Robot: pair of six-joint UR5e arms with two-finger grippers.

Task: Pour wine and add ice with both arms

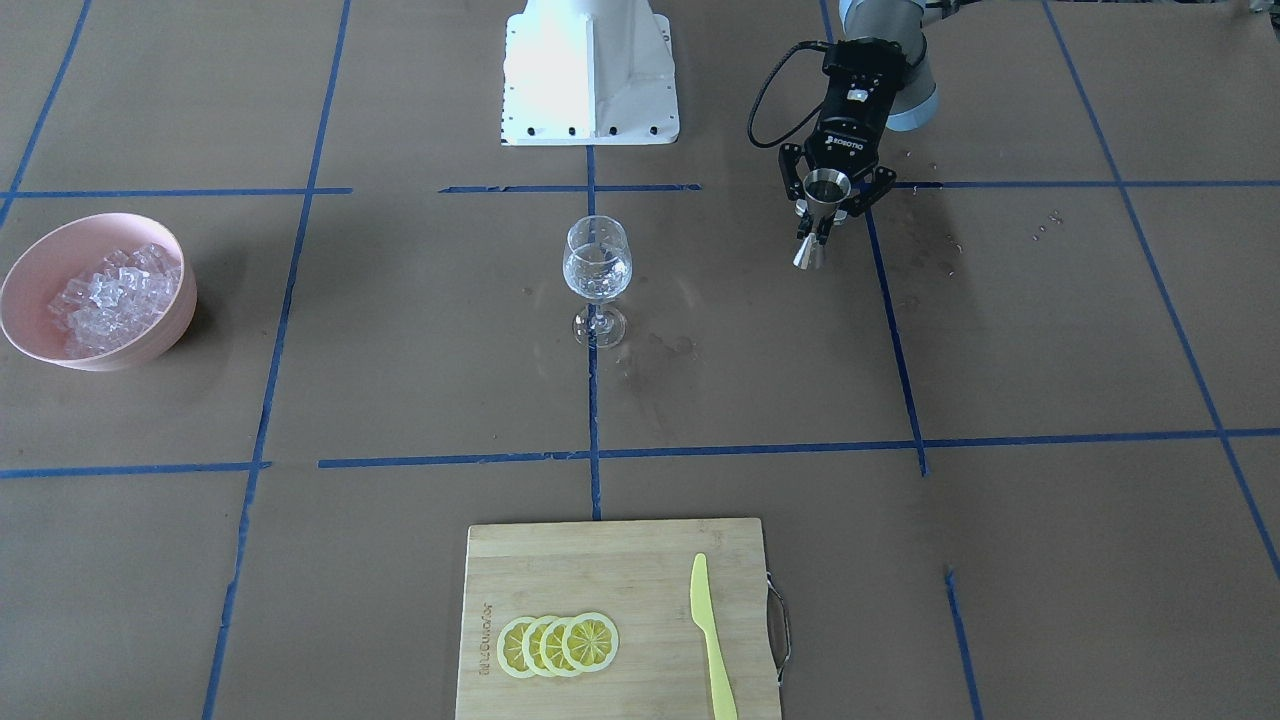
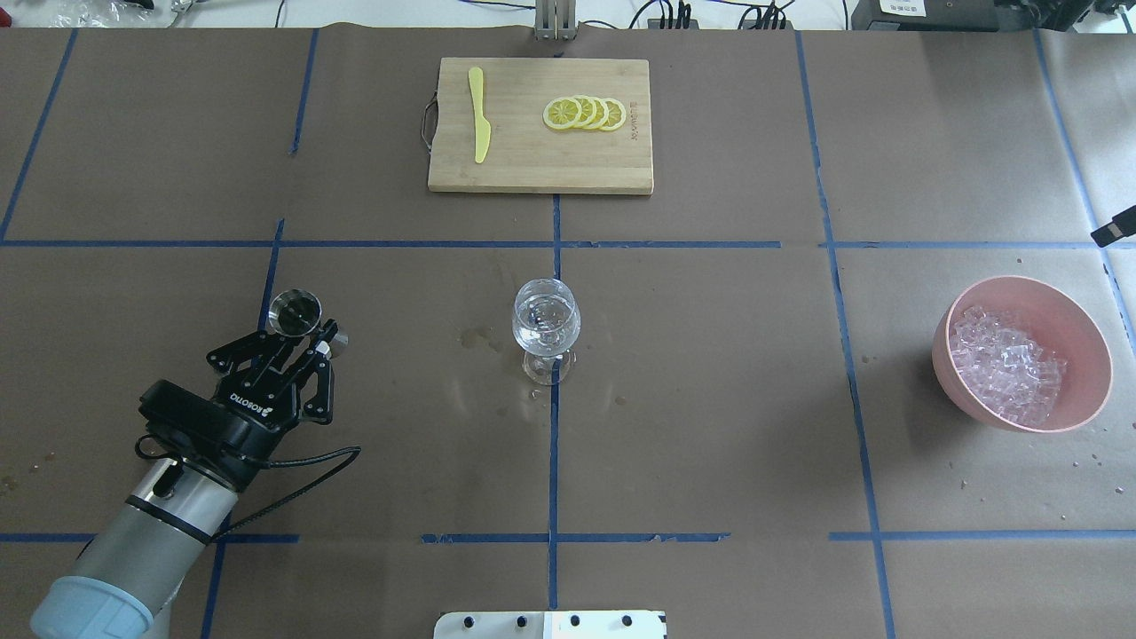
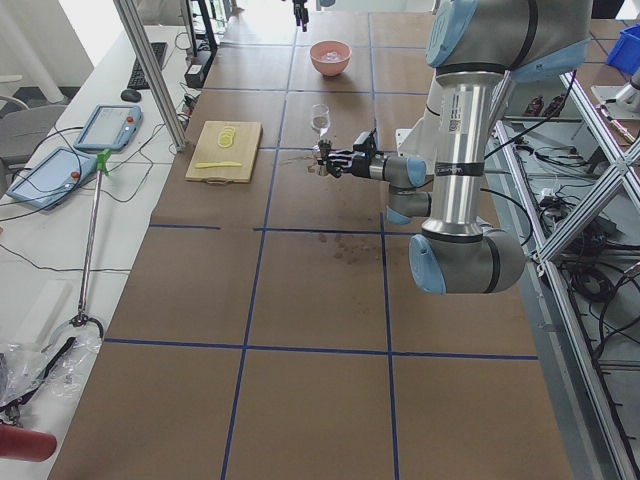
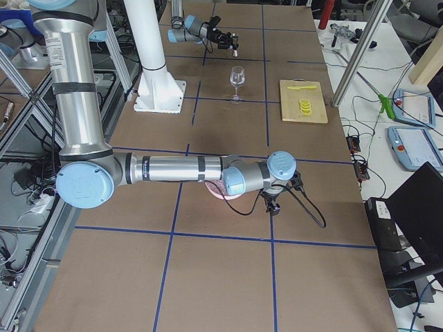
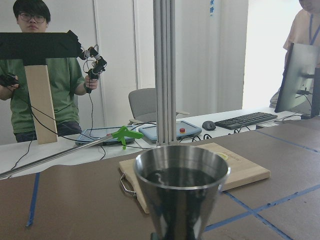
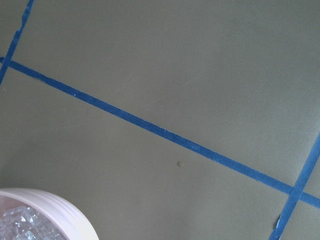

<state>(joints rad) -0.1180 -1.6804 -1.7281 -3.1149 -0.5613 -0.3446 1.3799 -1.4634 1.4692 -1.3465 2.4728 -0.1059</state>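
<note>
The left arm's black fingers [image 1: 792, 178], marked "ROBOTIQ" on the body behind them, pinch a small double-cone steel measuring cup [image 1: 828, 188] at its waist and hold it upright above the bench [image 1: 1050, 330]. From the left wrist view its inside looks dark and perhaps wet; I cannot tell whether it holds liquid. The wine [image 1: 597, 282] lies low in a clear stemmed glass [image 1: 598, 262] standing at the bench's middle, well apart from the cup, with damp stains [image 1: 655, 352] on the brown paper by its foot. The ice [image 1: 115, 292] is heaped in a pink round bowl [image 1: 155, 345] at the far end. The right arm [image 4: 180, 168] stretches over that bowl and hides most of it in the right side view; whether its fingers are spread or pressed together I cannot tell. Opposite the white base block [image 1: 590, 75], a bamboo board [image 1: 600, 570] carries four overlapping yellow lemon slices [image 1: 558, 644] and a yellow plastic knife [image 1: 712, 640]; the board's stamped lettering is too small to read.
</note>
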